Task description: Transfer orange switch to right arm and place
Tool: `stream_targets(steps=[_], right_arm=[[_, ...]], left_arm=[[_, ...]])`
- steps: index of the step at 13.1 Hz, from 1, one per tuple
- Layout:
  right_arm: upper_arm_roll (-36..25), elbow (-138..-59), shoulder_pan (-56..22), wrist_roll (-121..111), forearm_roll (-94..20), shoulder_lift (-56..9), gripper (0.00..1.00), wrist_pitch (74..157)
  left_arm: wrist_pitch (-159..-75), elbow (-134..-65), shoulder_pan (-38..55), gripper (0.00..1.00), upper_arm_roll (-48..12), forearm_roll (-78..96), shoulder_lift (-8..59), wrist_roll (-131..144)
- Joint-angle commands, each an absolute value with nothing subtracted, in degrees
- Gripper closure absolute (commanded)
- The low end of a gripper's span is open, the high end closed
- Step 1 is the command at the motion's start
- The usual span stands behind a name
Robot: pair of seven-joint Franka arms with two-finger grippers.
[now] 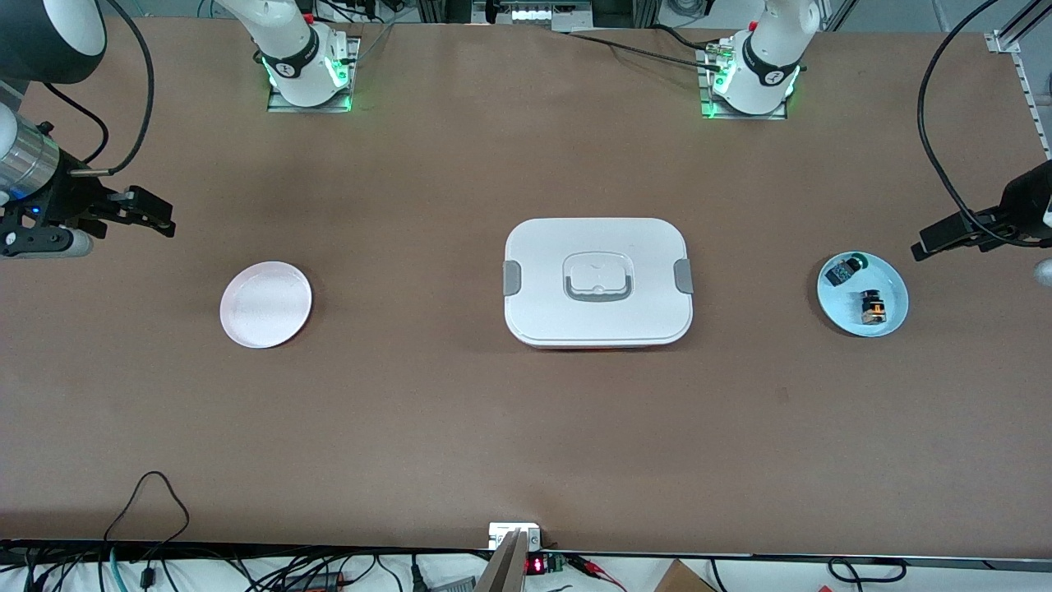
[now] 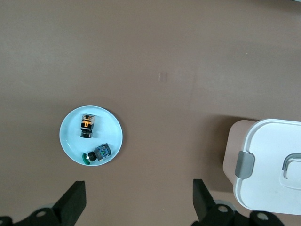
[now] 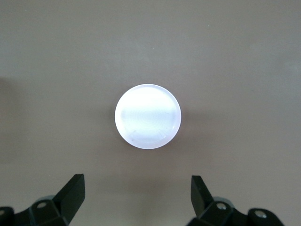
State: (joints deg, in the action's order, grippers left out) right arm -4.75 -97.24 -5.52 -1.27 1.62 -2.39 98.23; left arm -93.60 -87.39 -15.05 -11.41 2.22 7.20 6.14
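The orange switch lies in a small light blue dish toward the left arm's end of the table, beside a black part with a green cap. In the left wrist view the switch and the dish lie clear of the fingers. My left gripper hangs open and empty above the table beside the dish. My right gripper hangs open and empty near a white plate at the right arm's end.
A white lidded box with grey clips and a handle sits at the table's middle; its corner shows in the left wrist view. Cables hang along the table edge nearest the front camera.
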Motion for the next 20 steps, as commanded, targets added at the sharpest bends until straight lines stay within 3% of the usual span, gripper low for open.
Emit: stream_targets(steps=[1,20], right_arm=[[-4.31,-97.91,-5.54,-2.02,3.07,-1.23,0.0,98.0],[-4.48,-96.85,-4.92,-1.93,2.9,-3.16,0.0,97.82]], left_arm=[[-96.3,-87.01,-15.9,0.0,-11.69,1.05,7.47,4.49],[-94.66,-87.01,-15.82,0.0,-12.39,1.23,7.12,4.39]])
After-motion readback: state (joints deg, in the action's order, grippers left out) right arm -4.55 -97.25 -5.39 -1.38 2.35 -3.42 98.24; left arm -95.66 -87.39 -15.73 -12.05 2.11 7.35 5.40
